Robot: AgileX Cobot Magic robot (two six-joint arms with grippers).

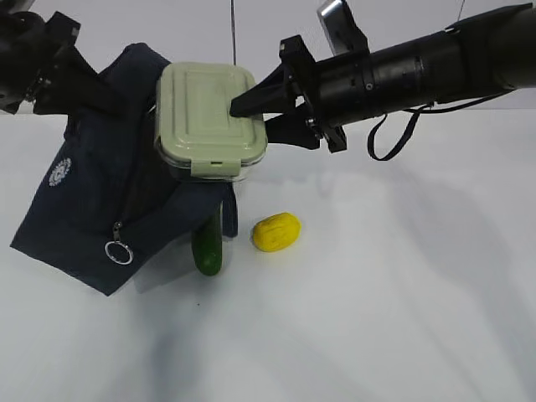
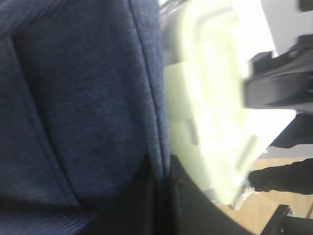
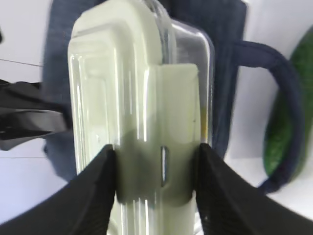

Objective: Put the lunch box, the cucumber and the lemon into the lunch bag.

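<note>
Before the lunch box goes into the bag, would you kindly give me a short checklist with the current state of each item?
1. Right claw clamped on the lunch box across lid and base: ok.
2. Lunch box lifted off the table, over the lunch bag: ok.
3. Left claw pinching the bag fabric to hold it: ok.
4. Bag mouth open wide enough: cannot tell.
5. Cucumber and lemon on the table, out of the box's path: ok.

Lunch box between the jaws.
</note>
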